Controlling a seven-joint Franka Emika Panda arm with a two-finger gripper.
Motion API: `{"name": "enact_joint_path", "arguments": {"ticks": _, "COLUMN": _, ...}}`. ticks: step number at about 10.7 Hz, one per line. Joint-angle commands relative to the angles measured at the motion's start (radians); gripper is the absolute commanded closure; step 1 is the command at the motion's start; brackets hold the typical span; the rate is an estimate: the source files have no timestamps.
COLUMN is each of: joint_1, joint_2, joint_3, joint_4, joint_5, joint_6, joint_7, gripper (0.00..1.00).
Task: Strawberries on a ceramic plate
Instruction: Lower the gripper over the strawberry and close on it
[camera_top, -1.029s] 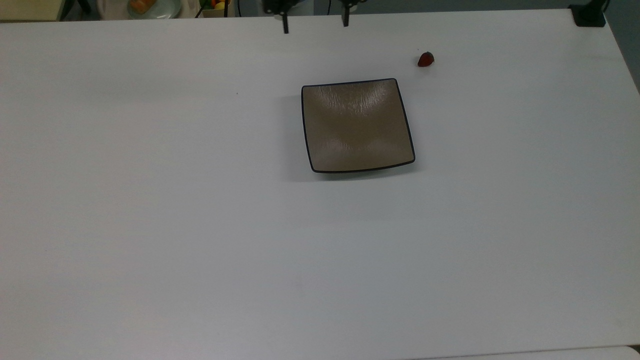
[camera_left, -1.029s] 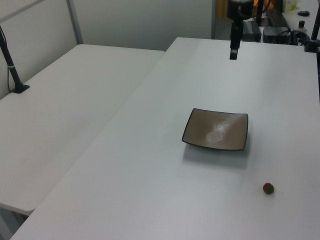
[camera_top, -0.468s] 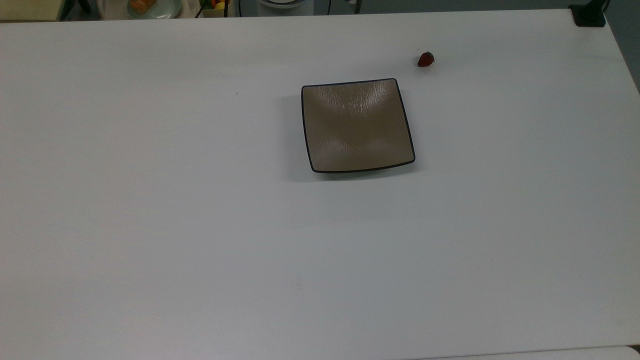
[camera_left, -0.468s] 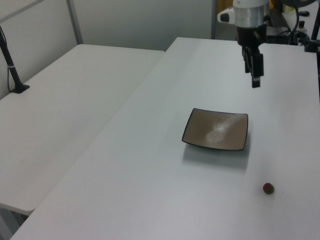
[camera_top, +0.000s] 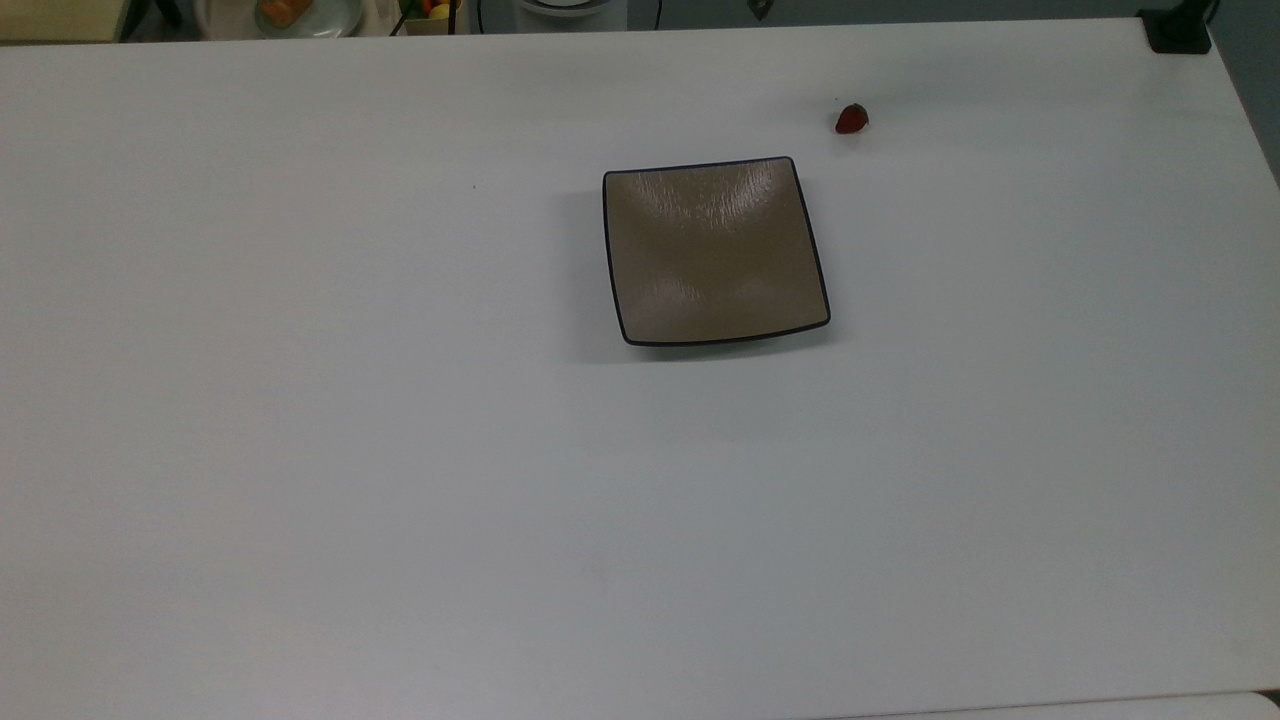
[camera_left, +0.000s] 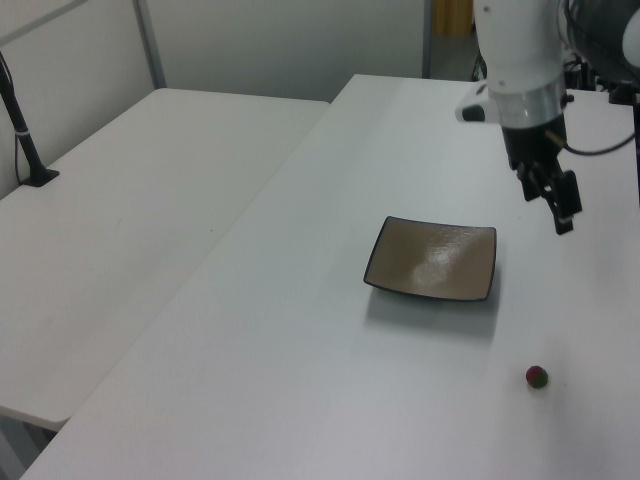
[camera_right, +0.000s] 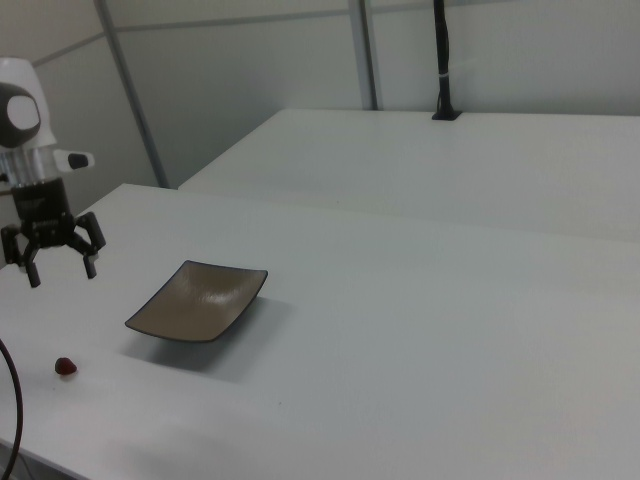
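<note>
Plate: the ceramic plate (camera_top: 714, 255) sits near the middle of the white surface (camera_top: 300, 450). It is square and brown with a thin dark rim, and nothing lies on it.

Strawberry: the strawberry (camera_top: 851, 119) is small and red. In the top view it lies on the surface up and to the right of the plate, near one corner but not touching it. In the left view it shows as a tiny dot (camera_left: 537, 377) near the bottom right.

Gripper: the gripper (camera_right: 55, 262) hangs in the air at the right view's left side, above the strawberry (camera_right: 65, 367) and beside the plate (camera_right: 198, 300). Its fingers (camera_right: 90, 267) are spread apart and hold nothing. In the left view the gripper (camera_left: 560, 200) points down and looks a bit tilted, but that is hard to tell from here.

Job so far: the strawberry is not picked up yet, so the first step is likely to come down over it.

What could go wrong: the strawberry is little and round. If the fingers come down a bit to one side, they may bump it and make it roll away. If they squeeze too hard, it may get squashed. If they drop it near the plate's raised edge, it may roll back off.
</note>
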Motion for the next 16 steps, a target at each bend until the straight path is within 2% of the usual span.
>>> {"name": "enact_joint_path", "arguments": {"ticks": 1, "joint_1": 0.018, "joint_2": -0.015, "joint_3": 0.035, "joint_4": -0.116, "joint_5": 0.02, "joint_6": 0.077, "joint_7": -0.022, "gripper": 0.0}}
{"name": "enact_joint_path", "arguments": {"ticks": 3, "joint_1": 0.019, "joint_2": -0.013, "joint_3": 0.058, "joint_4": -0.194, "joint_5": 0.023, "joint_6": 0.182, "joint_7": -0.017, "gripper": 0.0}}
{"name": "enact_joint_path", "arguments": {"ticks": 7, "joint_1": 0.019, "joint_2": -0.001, "joint_3": 0.063, "joint_4": -0.314, "joint_5": 0.058, "joint_6": 0.436, "joint_7": -0.011, "gripper": 0.0}}
{"name": "enact_joint_path", "arguments": {"ticks": 10, "joint_1": 0.02, "joint_2": 0.06, "joint_3": 0.107, "joint_4": -0.337, "joint_5": 0.058, "joint_6": 0.59, "joint_7": 0.087, "gripper": 0.0}}
{"name": "enact_joint_path", "arguments": {"ticks": 16, "joint_1": 0.02, "joint_2": 0.157, "joint_3": 0.159, "joint_4": -0.336, "joint_5": 0.058, "joint_6": 0.693, "joint_7": 0.147, "gripper": 0.0}}
